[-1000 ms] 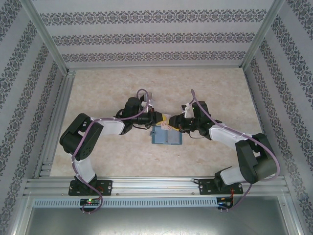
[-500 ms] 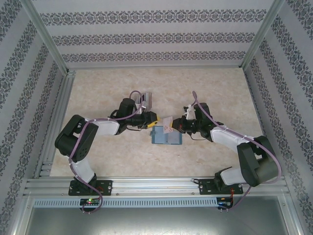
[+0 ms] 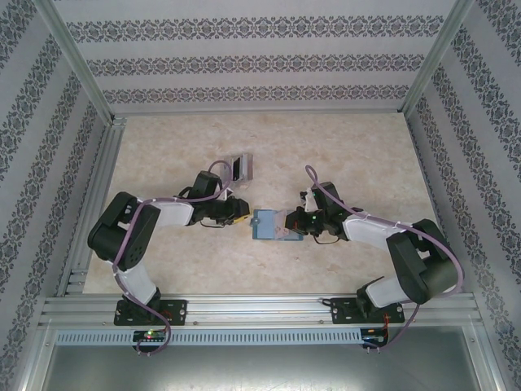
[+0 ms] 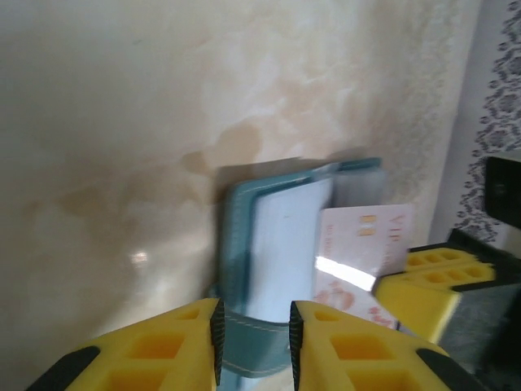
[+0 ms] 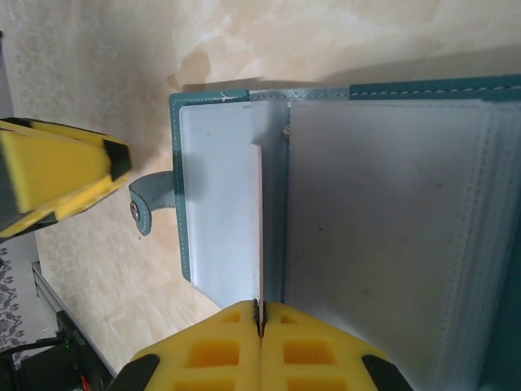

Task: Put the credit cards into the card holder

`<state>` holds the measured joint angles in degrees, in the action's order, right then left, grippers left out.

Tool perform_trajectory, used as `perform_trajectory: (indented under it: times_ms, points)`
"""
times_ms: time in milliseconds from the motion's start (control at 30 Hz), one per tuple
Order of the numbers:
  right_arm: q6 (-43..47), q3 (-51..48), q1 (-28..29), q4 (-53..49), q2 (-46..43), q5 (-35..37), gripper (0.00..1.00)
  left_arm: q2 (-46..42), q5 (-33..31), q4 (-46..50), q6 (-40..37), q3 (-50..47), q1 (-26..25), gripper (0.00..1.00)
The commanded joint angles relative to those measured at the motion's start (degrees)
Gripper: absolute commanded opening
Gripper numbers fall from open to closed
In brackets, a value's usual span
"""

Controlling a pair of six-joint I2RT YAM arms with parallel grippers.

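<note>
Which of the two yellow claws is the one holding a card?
The right gripper: its jaws are pinched shut on the pale credit card at the open card holder. The left gripper stands open, holding no card.

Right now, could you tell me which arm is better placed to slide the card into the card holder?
The right arm. The right end effector is shut on the pale card, poised over the open card holder. The left end effector stands open beside its strap, holding nothing.
</note>
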<state>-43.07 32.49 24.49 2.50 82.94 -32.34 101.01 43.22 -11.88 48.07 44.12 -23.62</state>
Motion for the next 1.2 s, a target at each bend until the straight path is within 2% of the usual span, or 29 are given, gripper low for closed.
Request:
perform_trajectory:
  times_ms: [0,233,1167]
  points:
    - [1.4,-0.3,-0.6,-1.1,-1.9,0.9,0.05,2.3,0.4,2.4,-2.5,1.5,-0.1,0.29]
    - [1.6,-0.3,-0.9,-2.2,-2.6,0.9,0.05,3.0,0.3,3.5,-2.9,2.0,-0.4,0.29]
    - [1.0,2.1,-0.4,1.7,5.6,0.3,0.06,4.3,0.2,1.5,-0.7,2.1,-2.5,0.26]
